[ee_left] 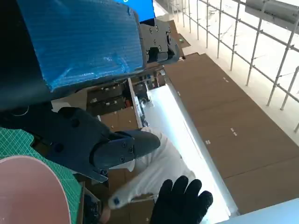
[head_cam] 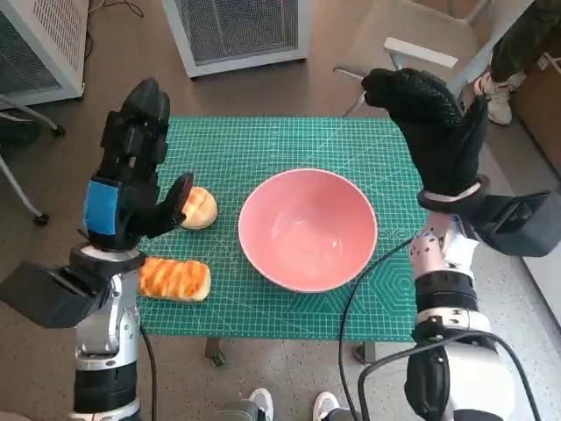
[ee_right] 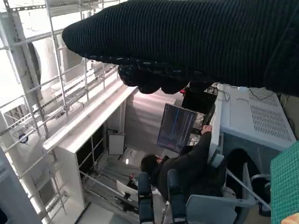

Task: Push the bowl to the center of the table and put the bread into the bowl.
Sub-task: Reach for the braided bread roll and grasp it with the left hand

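A green cutting mat (head_cam: 263, 149) covers the small table, with a brown floor and white cabinets around it. From my head, I see the pink bowl (head_cam: 308, 229) near the middle of the mat, empty. A round bread roll (head_cam: 201, 208) lies just beside it toward my left, and a long glazed bread (head_cam: 174, 279) lies at the mat's near left edge. My left hand (head_cam: 131, 171) is raised over the mat's left side, fingers apart, holding nothing, its thumb high above the round roll. My right hand (head_cam: 431, 123) is lifted above the mat's far right corner, fingers extended, empty.

From my left wrist, the bowl's pink rim (ee_left: 28, 186) sits under my black fingers (ee_left: 107, 149), apart from them, with my gloved right hand (ee_left: 182, 200) beyond.

From my right wrist, the glove (ee_right: 196, 42) fills the top; a person (ee_right: 187, 168) sits at a monitor (ee_right: 175, 128).
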